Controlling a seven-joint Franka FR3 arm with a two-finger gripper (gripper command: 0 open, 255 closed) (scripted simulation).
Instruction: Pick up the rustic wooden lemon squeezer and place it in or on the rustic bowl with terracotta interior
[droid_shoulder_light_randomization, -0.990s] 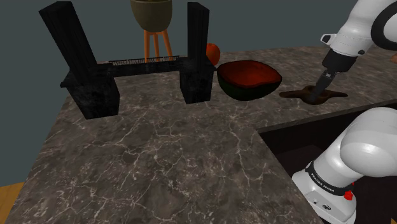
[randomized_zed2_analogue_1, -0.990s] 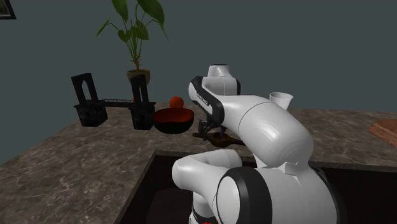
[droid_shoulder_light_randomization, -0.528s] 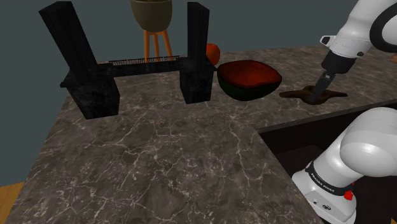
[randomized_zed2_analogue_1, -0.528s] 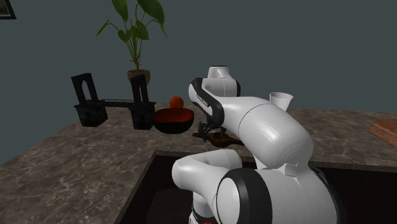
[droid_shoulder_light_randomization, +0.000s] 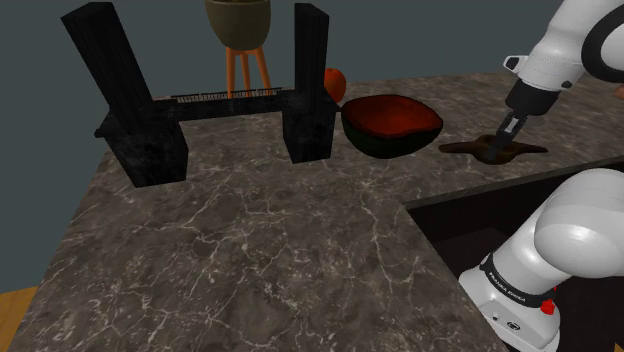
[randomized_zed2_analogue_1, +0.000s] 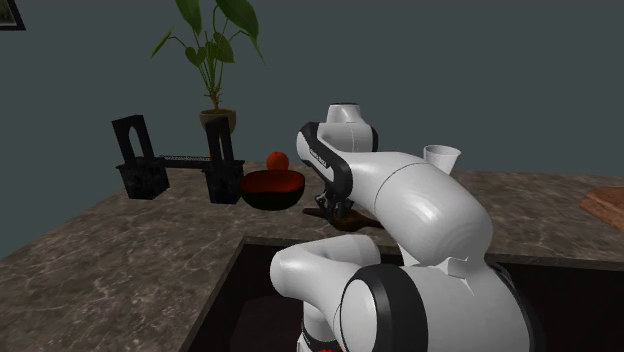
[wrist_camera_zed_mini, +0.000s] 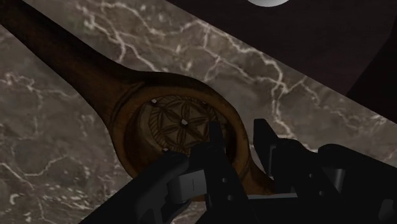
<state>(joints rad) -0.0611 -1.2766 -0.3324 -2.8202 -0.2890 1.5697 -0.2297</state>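
Observation:
The lemon squeezer (droid_shoulder_light_randomization: 520, 147) is a dark brown wooden piece with two long handles, lying flat on the marble counter (droid_shoulder_light_randomization: 250, 230) to the right of the bowl. Its carved round middle (wrist_camera_zed_mini: 175, 121) lies right under the hand in the wrist view. My gripper (droid_shoulder_light_randomization: 503, 137) comes down on that middle and is shut, its fingers (wrist_camera_zed_mini: 214, 145) clasping the round rim between them. The bowl (droid_shoulder_light_randomization: 392, 122), dark outside and red-brown inside, stands upright a short way to the shoulder view's left of the squeezer. The second exterior view has the bowl (randomized_zed2_analogue_1: 272, 186) beside the squeezer (randomized_zed2_analogue_1: 333, 213).
A tall black rack (droid_shoulder_light_randomization: 210, 105) stands behind and left of the bowl, with an orange fruit (droid_shoulder_light_randomization: 335, 80) just behind the bowl. A potted plant (randomized_zed2_analogue_1: 212, 50) stands beyond the counter. A dark sunken recess (droid_shoulder_light_randomization: 470, 220) holds the arm's base near the squeezer.
The fingers have closed from wide apart onto the squeezer's middle. The arm and the squeezer stay where they were.

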